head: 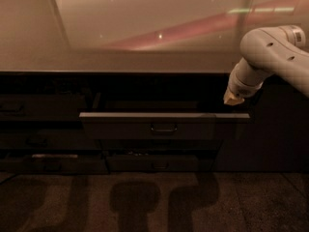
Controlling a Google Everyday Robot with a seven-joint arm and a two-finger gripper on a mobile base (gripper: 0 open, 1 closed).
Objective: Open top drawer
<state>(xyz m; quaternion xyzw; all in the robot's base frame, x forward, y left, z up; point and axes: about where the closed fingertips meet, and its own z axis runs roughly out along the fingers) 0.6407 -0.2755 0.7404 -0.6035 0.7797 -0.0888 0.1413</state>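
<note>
Camera view shows the top drawer (120, 127) under the worktop (145, 62), in the middle of the dark cabinet. It looks pulled out a good way, because its front stands forward of the lower drawer fronts (154, 163). Its long side runs left to right, and its front with the handle (164, 128) faces the camera. The tool (234, 99) hangs just above the drawer's right end, close to the top edge, on the white arm (270, 47). I think it sits there because the pulling is mostly done. The tool is closed, but I cannot tell if it touches the drawer.
</note>
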